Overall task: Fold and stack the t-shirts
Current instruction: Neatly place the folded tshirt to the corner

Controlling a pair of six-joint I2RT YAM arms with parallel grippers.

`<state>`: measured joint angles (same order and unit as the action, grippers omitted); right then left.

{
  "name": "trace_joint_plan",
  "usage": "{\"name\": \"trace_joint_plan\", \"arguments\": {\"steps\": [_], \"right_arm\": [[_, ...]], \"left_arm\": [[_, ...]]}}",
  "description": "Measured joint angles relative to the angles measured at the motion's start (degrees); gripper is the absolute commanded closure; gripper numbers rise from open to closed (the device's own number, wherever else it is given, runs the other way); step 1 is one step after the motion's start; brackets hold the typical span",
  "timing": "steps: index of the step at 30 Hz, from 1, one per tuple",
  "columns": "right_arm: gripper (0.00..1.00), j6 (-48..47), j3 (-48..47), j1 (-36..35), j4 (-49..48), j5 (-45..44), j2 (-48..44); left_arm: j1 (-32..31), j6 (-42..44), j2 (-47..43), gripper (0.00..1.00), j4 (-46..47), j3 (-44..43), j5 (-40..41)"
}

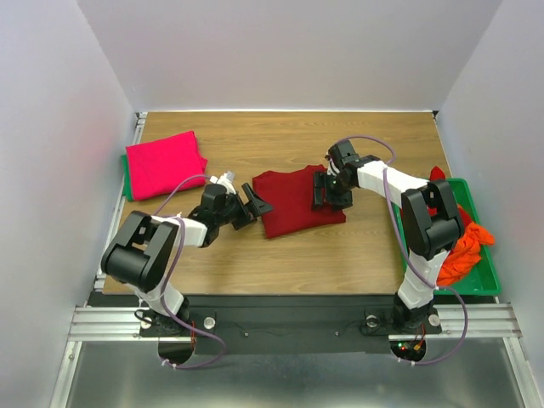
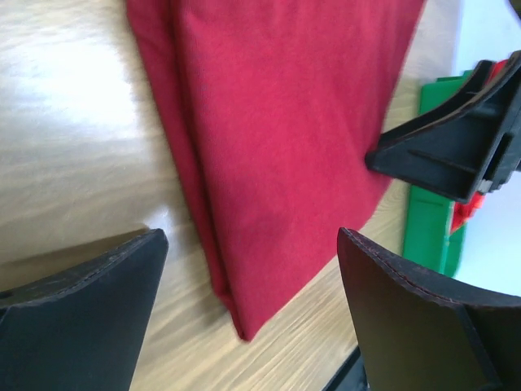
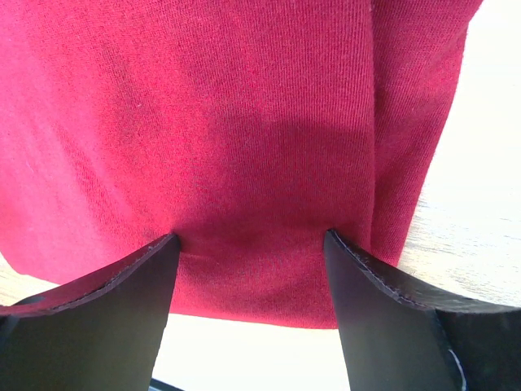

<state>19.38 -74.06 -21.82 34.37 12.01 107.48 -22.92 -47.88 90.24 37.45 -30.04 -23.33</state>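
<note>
Background items: table and tray
You find the green tray (image 1: 486, 274) well right of the right gripper (image 1: 330, 201), resting on the wooden table (image 1: 340, 255) that lies beneath the gripper.

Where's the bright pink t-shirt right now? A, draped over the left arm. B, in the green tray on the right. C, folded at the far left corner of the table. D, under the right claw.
C: the pink t-shirt lies folded at the far left corner of the table; the right claw is over the dark red t-shirt instead.
</note>
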Motion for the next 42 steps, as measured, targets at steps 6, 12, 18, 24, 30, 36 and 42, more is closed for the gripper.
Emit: {"name": "trace_joint_plan", "arguments": {"steps": [6, 12, 18, 24, 30, 36, 42], "right_arm": [[0.22, 0.22, 0.00, 0.00, -0.04, 0.00, -0.04], [0.22, 0.33, 0.00, 0.00, -0.04, 0.00, -0.09], [0.22, 0.42, 0.00, 0.00, -0.04, 0.07, -0.09], [0.23, 0.72, 0.00, 0.00, -0.04, 0.37, -0.11], [0.23, 0.81, 0.00, 0.00, -0.02, 0.42, -0.09], [0.23, 0.94, 0.00, 0.02, 0.00, 0.42, -0.09], [0.23, 0.94, 0.00, 0.02, 0.00, 0.42, -0.11]], "left_arm": [[-0.02, -1.46, 5.31, 0.02, 9.05, 0.11, -1.60], [-1.22, -2.29, 8.00, 0.01, 14.82, 0.57, -1.55], [-4.37, -3.80, 10.78, 0.01, 19.58, 0.26, -0.35], [-8.68, -7.52, 14.88, 0.01, 23.80, -2.05, 1.75], [-11.82, -10.25, 19.39, 0.02, 23.41, -8.00, 3.23], [-13.62, -10.47, 22.10, 0.26, 19.26, -13.62, 4.68], [-13.73, -9.86, 22.16, 0.68, 12.09, -15.13, 7.32]]}}
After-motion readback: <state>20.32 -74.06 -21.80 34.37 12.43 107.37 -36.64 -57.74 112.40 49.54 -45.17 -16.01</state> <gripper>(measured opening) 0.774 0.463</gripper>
